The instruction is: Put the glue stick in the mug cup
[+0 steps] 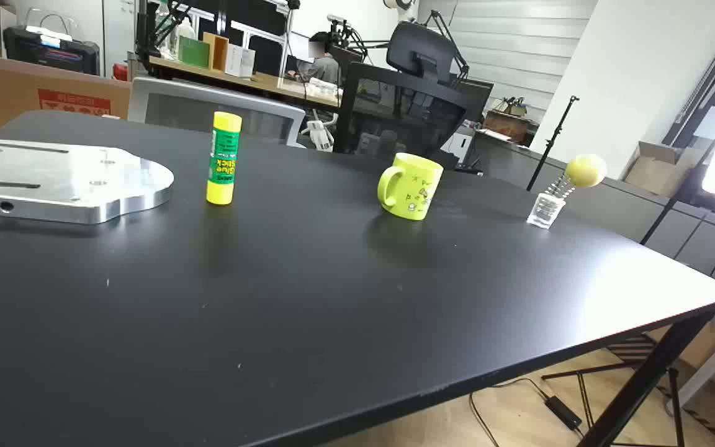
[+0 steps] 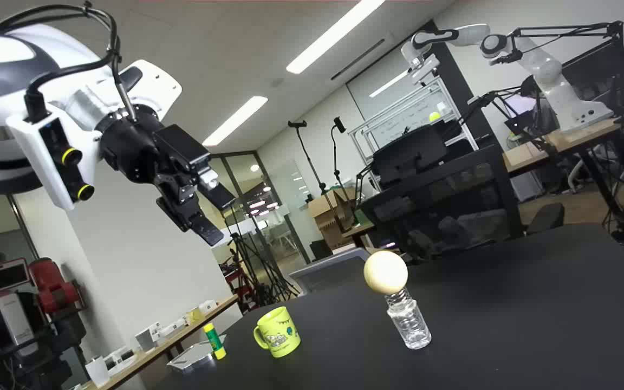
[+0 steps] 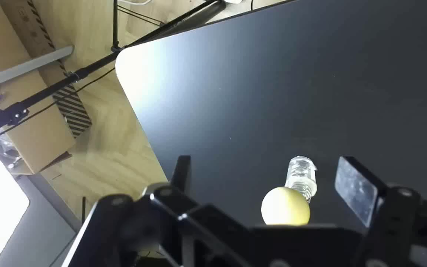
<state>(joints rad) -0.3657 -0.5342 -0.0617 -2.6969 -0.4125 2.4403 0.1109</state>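
In both exterior views the plate (image 1: 62,174), glue stick (image 1: 224,158), mug cup (image 1: 413,186) and holder (image 1: 545,212) sit apart on the table (image 1: 308,310), in that order from left to right, the ball (image 1: 586,171) on a spring (image 1: 560,186) above the holder. The mug cup's handle (image 1: 383,188) is on its left, and chairs (image 1: 174,105) stand behind the table. The gripper (image 2: 220,220) hangs above the table, and in the wrist view ball and holder show between its fingers (image 3: 356,191).
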